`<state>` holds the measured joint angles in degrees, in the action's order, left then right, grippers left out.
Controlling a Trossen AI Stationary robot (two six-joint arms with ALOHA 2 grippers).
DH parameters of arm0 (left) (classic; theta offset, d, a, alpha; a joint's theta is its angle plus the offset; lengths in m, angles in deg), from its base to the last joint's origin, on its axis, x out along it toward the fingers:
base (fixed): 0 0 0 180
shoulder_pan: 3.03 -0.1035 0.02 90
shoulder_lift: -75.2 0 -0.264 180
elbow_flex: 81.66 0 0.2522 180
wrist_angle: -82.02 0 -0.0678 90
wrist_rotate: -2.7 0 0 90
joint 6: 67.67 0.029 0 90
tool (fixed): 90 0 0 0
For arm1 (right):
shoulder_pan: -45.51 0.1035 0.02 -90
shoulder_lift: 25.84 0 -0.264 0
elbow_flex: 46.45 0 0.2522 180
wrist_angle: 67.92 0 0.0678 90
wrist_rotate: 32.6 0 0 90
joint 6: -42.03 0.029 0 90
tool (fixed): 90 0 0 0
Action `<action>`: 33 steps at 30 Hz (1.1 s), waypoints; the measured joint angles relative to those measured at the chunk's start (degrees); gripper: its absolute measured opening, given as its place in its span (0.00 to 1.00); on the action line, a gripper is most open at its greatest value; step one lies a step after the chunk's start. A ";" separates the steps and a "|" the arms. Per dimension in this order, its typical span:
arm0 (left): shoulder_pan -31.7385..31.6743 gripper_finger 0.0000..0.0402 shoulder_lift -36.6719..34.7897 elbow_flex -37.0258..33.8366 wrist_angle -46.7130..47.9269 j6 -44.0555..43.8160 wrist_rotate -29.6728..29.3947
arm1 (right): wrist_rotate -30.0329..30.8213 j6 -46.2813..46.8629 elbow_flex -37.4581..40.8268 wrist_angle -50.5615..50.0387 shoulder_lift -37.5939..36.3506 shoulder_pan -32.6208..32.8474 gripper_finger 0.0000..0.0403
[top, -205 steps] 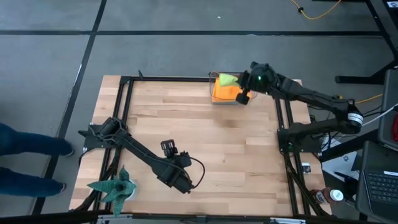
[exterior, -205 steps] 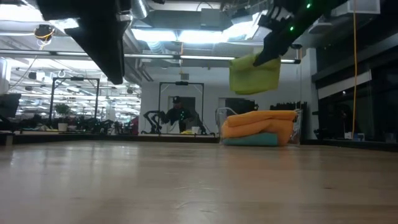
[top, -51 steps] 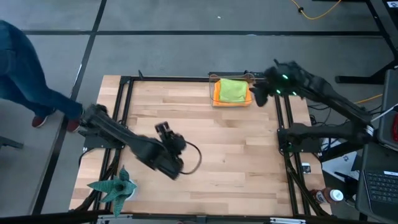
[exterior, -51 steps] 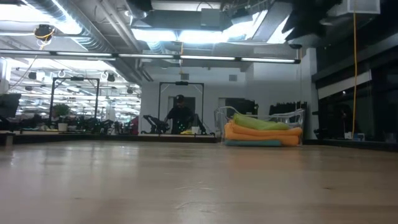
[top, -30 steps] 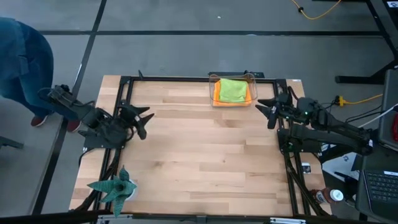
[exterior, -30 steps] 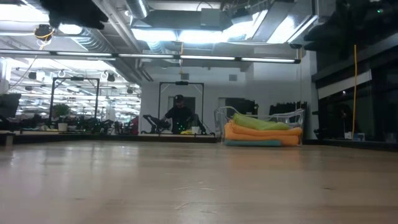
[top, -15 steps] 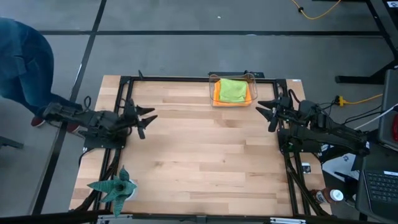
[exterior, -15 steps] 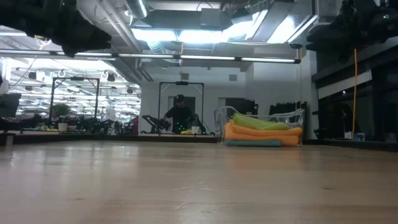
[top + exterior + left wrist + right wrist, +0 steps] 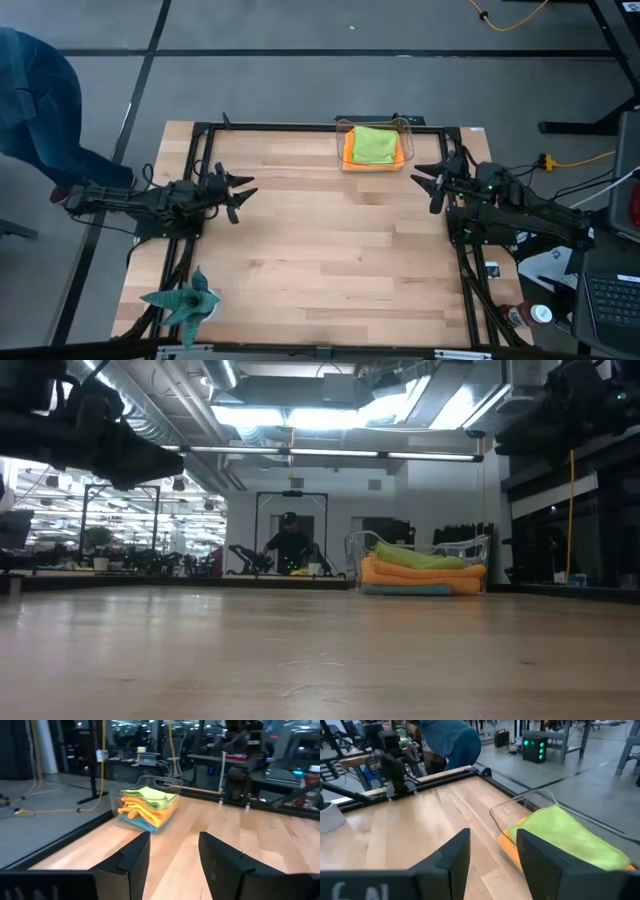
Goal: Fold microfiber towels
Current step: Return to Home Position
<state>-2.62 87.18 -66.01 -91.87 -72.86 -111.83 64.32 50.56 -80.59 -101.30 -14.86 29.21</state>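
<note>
We see the folded lime green microfiber towel (image 9: pixel 375 144) lying on top of the stack inside the clear plastic bin (image 9: pixel 343 126). The bin stands at the far edge of the pale wooden counter (image 9: pixel 320 250), nearer the right arm's side. Under the green one lie the orange microfiber towels (image 9: pixel 415 574). At the very bottom, seen from table height, is the teal blue microfiber towel (image 9: pixel 408 590).

The left gripper (image 9: pixel 240 198) hangs over the counter's left edge, well apart from the bin. Its fingers are partly open with nothing between them, and it points towards the counter's middle. In its own wrist view we see the gap between its fingers (image 9: pixel 132 862), with the bin and its coloured stack farther off.

The right gripper (image 9: pixel 425 188) sits by the right edge, just beside the bin, also partly open and carrying nothing.

A dark green spiky plant figure (image 9: pixel 185 298) stands at the near left corner. A person in blue clothing (image 9: pixel 35 90) stands on the floor beyond the left arm.
</note>
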 joint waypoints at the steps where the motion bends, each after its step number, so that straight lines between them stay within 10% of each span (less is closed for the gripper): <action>1: -0.14 0.40 -0.35 -0.96 -1.12 0.54 0.80 | 0.49 -0.10 0.00 -0.06 0.00 0.00 0.40; 18: -0.79 0.40 -1.22 -1.44 -1.97 1.22 4.54 | -5.73 -5.20 19.25 30.99 -0.13 0.00 0.40; 33: -0.77 0.40 -1.24 -1.44 -1.99 1.20 4.48 | -5.99 5.91 19.98 21.95 -0.22 0.00 0.40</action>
<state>-3.39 85.94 -67.45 -93.86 -71.65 -107.36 58.33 56.47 -60.62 -79.35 -15.08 29.21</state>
